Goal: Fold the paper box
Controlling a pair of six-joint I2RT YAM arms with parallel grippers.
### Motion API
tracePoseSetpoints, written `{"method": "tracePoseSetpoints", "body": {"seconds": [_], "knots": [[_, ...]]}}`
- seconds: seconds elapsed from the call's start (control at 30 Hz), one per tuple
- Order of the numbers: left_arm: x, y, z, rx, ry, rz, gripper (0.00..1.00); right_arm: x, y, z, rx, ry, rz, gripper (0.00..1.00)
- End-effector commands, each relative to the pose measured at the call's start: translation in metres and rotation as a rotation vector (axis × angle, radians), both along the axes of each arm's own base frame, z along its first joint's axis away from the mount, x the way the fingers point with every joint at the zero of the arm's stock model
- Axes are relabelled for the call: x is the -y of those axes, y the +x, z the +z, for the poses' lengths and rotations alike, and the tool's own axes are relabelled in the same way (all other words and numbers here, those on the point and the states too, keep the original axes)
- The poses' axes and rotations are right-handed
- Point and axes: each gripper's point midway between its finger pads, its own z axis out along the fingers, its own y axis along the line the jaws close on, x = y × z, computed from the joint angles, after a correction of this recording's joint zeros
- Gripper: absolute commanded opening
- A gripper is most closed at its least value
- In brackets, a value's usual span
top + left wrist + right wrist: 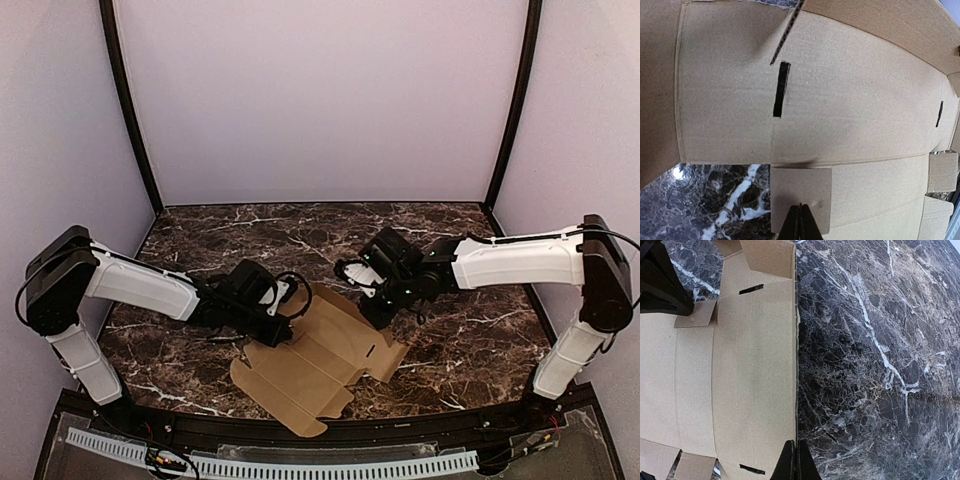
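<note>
Near the middle of the bench's (pixel 470 340) front edge, seen from above, the paper box (pixel 320 365) lies as an unfolded brown sheet. The left gripper (pixel 288 312) is at its left side and the right gripper (pixel 380 312) at its far right corner. From the left wrist, the left gripper is pressed together over a small square flap (pixel 801 192). From the right wrist, the right gripper is likewise pressed together, right at the sheet's long straight edge.
</note>
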Motion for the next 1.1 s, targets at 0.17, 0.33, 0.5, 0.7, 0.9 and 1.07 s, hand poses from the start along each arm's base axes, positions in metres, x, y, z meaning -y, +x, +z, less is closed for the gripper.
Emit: {"method": "tracePoseSetpoints", "body": {"seconds": [0.17, 0.33, 0.5, 0.7, 0.9, 1.07], "knots": [[-0.003, 0.003, 0.018, 0.062, -0.006, 0.016, 0.00, 0.000, 0.003, 0.005, 0.085, -0.030, 0.013, 0.00], [-0.010, 0.008, 0.053, 0.138, -0.016, 0.030, 0.00, 0.001, 0.009, 0.011, 0.184, -0.077, 0.078, 0.00], [-0.027, 0.015, 0.096, 0.251, -0.026, 0.077, 0.00, 0.002, 0.016, 0.018, 0.284, -0.134, 0.141, 0.00], [-0.044, 0.018, 0.126, 0.333, -0.005, 0.112, 0.00, 0.000, 0.020, 0.027, 0.444, -0.207, 0.245, 0.00], [-0.062, 0.021, 0.144, 0.408, -0.021, 0.178, 0.01, -0.008, 0.013, 0.043, 0.620, -0.227, 0.341, 0.00], [-0.079, 0.030, 0.153, 0.438, -0.067, 0.256, 0.09, -0.015, 0.000, 0.051, 0.738, -0.256, 0.426, 0.00]]}}
